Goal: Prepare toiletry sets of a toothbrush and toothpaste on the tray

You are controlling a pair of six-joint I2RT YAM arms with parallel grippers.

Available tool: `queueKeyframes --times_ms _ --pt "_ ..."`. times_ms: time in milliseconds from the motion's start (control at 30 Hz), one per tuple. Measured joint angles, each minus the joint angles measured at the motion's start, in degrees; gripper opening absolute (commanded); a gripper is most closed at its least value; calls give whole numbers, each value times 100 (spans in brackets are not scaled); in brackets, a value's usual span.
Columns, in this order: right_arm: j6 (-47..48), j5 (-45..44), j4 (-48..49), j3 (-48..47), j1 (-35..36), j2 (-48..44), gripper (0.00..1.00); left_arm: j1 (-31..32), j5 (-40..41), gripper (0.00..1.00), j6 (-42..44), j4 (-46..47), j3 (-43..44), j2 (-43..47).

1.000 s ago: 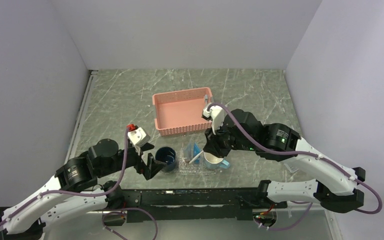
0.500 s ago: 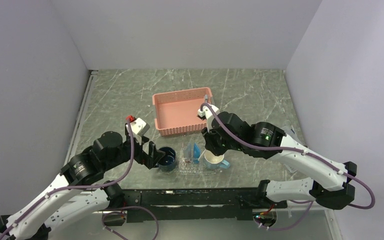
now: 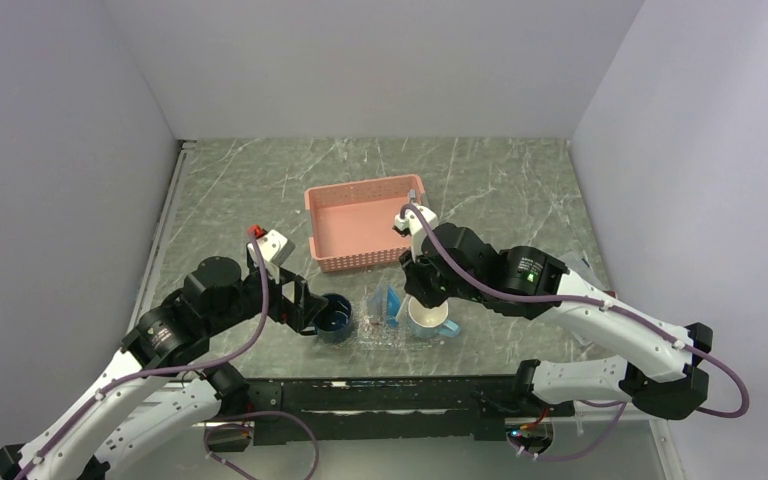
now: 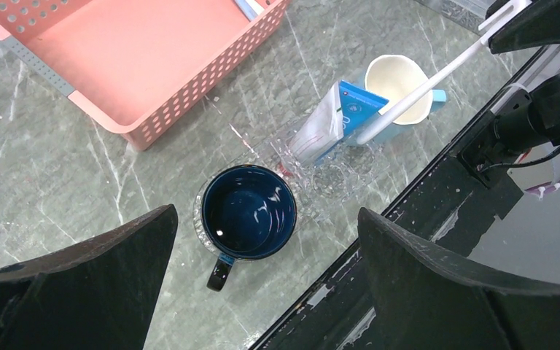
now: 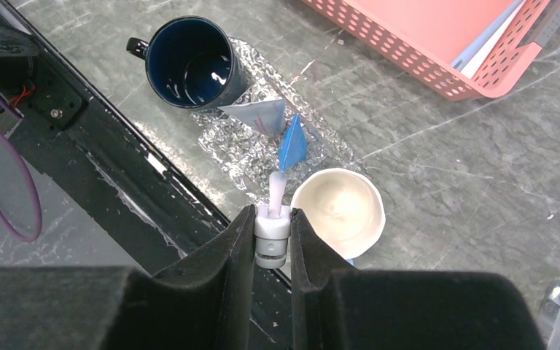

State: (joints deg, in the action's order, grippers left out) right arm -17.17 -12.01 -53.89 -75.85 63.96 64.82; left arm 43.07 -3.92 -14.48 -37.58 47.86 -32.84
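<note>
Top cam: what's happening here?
The right gripper is shut on a white toothbrush, holding it tilted over the clear tray beside the cream mug. A blue toothpaste tube and a white toothpaste tube already lie on the tray. The left gripper hangs open above the dark blue mug, holding nothing. The pink basket sits behind.

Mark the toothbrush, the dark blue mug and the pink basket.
toothbrush (image 4: 424, 90): left wrist view, middle of its shaft.
dark blue mug (image 4: 248, 213): left wrist view, its inner floor.
pink basket (image 4: 146, 51): left wrist view, its bare floor.
</note>
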Motion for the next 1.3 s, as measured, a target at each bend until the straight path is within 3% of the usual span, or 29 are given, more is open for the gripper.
queueKeyframes --times_ms 367,733,1000,1300 --pt "-105 -35 -341 -133 105 -35 0 -216 -243 99 2 2 -9 -2" --pt "-758 -1263 -376 -136 1504 -269 0 -304 -385 99 2 0 -63 0" --pt "-1246 -2065 -350 79 1834 -229 0 -317 -402 99 0 0 -83 42" --pt "-1486 -2256 -236 424 1956 -173 0 -326 -431 99 0 0 -92 50"
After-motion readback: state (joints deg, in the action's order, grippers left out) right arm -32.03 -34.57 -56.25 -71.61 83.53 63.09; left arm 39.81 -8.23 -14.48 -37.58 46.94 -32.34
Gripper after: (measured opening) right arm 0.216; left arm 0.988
